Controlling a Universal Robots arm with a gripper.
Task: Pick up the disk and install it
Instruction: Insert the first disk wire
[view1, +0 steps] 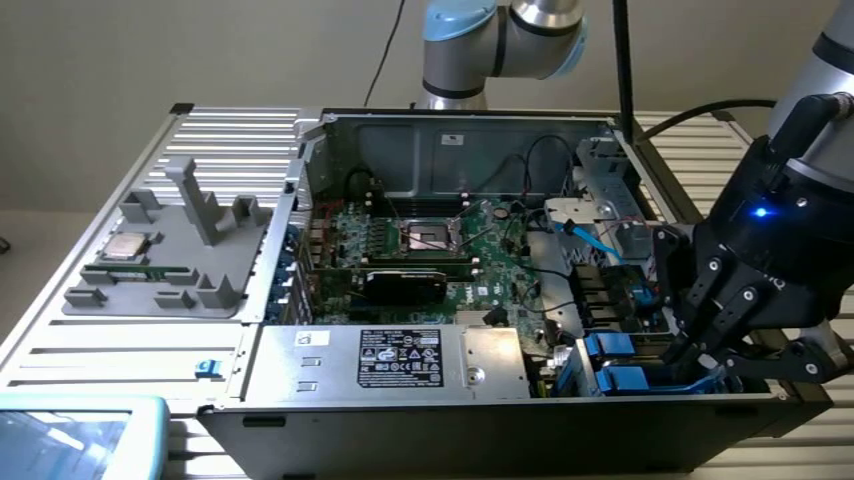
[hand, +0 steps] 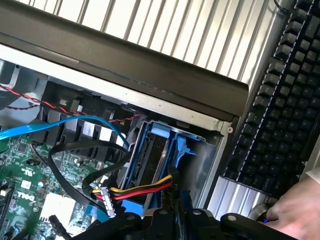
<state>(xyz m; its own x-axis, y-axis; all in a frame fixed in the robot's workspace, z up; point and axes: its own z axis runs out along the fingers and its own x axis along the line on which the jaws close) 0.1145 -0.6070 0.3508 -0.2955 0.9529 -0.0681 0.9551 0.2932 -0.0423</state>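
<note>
- Gripper (view1: 701, 350) is low inside the open PC case (view1: 441, 135), at the drive bay corner on the exterior view's right.
- Fingers are narrow, almost closed; something thin clamped between them.
- Disk (view1: 621, 380) is not in the gripper. It sits edge-on in the bay, blue rails showing, right next to the case wall.
- Wrist view: disk (hand: 152, 160) is in its blue-framed slot, with the gripper (hand: 175, 222) just above the near end. Touching or just off it, cannot tell.
- Power cable (hand: 142, 190) (yellow/red/black) lies across the bay mouth near the disk. Its plug looks loose, not mated, though that is hard to confirm.
- Blue data cable (hand: 60, 125) loops over the motherboard (hand: 30, 185).
- Progress: pick-up looks done and the disk is in the bay, so late stage. I can't confirm it is fully seated or latched.
- Outside the case: keyboard (hand: 280, 100) on the table, and a person's hand (hand: 295, 215) near it.
</note>
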